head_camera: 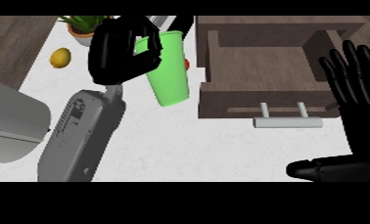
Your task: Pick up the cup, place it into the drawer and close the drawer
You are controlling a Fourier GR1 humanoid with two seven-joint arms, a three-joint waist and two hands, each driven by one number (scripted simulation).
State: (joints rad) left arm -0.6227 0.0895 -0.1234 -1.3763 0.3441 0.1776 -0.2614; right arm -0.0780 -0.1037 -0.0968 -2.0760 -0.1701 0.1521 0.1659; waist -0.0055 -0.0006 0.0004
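Left hand (119,52) sits high in the upper left of the frame, black fingers and thumb curled round the green cup (170,69). The cup is held tilted, its narrower end pointing down toward the centre of the frame, its upper part half hidden behind the fingers. The grey forearm (83,135) runs down from the hand toward the lower left.

Just to the right of the cup, the open drawer (267,66) fills the upper right: a brown wooden box, its inside bare. Its left wall stands just beside the cup, a thin gap between them. The front panel lies toward the lower edge of the drawer, and the pale bar handle (287,122) juts out over the white counter (188,149).

Right hand (353,78) shows at the right edge, fingers straight and spread, pointing up, resting over the drawer's right wall. It holds nothing. Its thumb lies low at the lower right.

Room to move: a broad stretch of bare white counter opens below the cup and the drawer front, across the middle and bottom of the frame. At far left, a yellow lemon (60,57) lies on the counter, well apart from the cup, and a potted plant (84,26) stands at the top edge behind the left hand. A small red thing peeks out between cup and drawer; I cannot tell what it is.
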